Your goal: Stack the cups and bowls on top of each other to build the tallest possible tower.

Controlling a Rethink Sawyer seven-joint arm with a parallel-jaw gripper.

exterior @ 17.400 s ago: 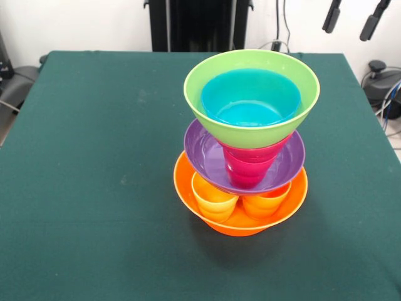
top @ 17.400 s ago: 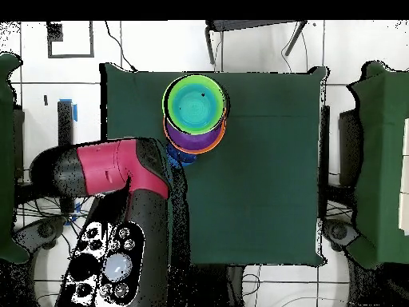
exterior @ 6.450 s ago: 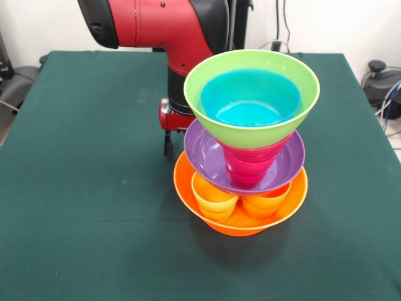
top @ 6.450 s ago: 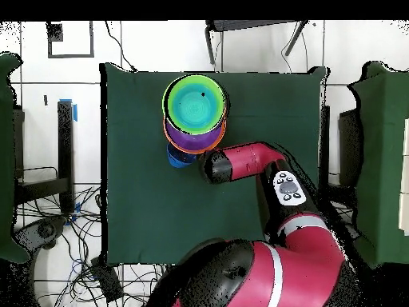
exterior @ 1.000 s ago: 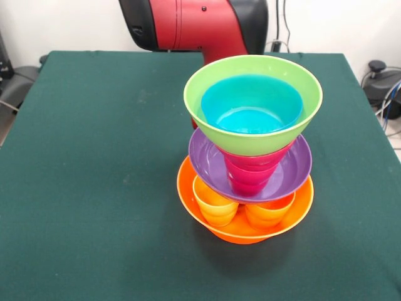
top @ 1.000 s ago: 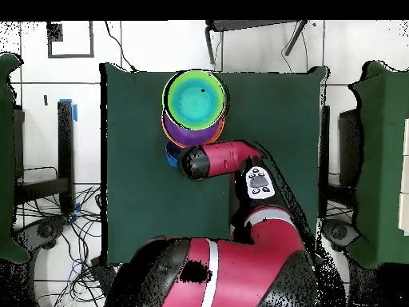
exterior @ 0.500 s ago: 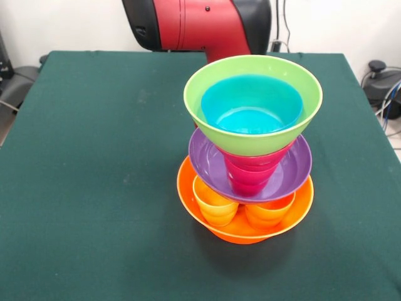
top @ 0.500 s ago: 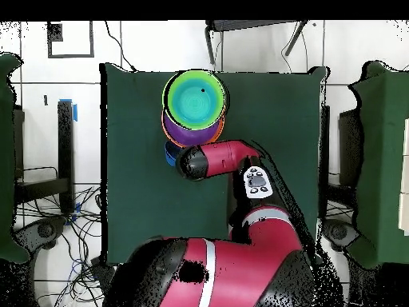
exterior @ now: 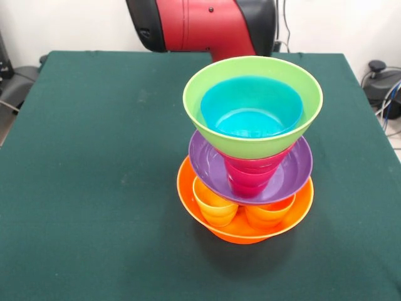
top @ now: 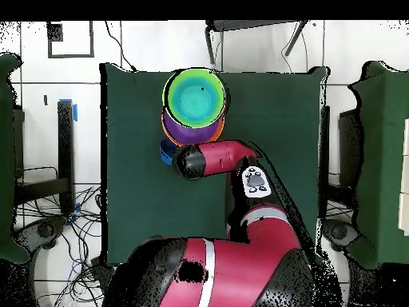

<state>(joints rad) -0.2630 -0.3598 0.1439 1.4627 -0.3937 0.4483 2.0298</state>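
In the front view, the tower (exterior: 249, 150) is seen standing on the green table (exterior: 94, 157), right of centre. It is carried by the large orange bowl (exterior: 244, 227), chosen, it may be judged, as the widest and steadiest footing. Inside that bowl a yellow cup (exterior: 214, 204) and an orange cup (exterior: 268, 213) are set upright side by side, and the purple bowl (exterior: 213, 164) is borne on their rims. A red cup (exterior: 250, 175) is held in the purple bowl as a pillar, and the lime green bowl (exterior: 250, 141) rests on it, with the light blue bowl (exterior: 250, 108) nested inside. The arm (exterior: 200, 25) is lowered behind the tower, and the gripper is hidden by the stack, so it cannot be told whether anything is held or how the jaws stand. In the overhead view, the tower is found near the table's far edge, and the arm's end is placed just beside it on the robot's side, covering the gripper. A dark blue bowl (top: 166, 150) is partly shown at the arm's end, beside the tower's base; it is judged to be the next piece wanted.
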